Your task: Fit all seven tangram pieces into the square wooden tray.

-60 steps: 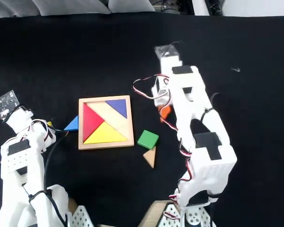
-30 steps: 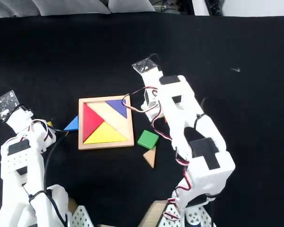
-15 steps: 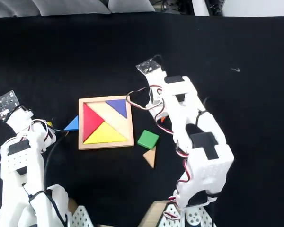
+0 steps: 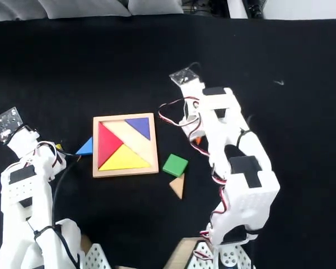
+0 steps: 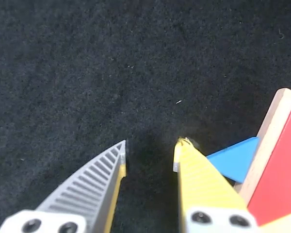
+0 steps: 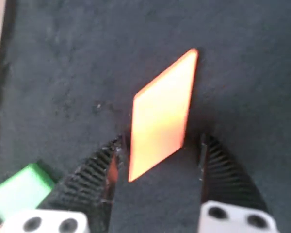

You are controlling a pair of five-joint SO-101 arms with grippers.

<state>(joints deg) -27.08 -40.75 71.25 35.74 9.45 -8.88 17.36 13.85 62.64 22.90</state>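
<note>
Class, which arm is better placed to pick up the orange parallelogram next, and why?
Right, probably: the right gripper, open, frames the orange parallelogram, while the left gripper sits beyond the tray by the blue triangle.

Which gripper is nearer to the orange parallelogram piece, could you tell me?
Right. The right gripper hangs open with the orange parallelogram between its jaws; the left gripper is open on the tray's other side, beside the blue triangle.

Wooden tray holds three pieces; blue triangle, green square, tan triangle, orange parallelogram lie outside.
</note>
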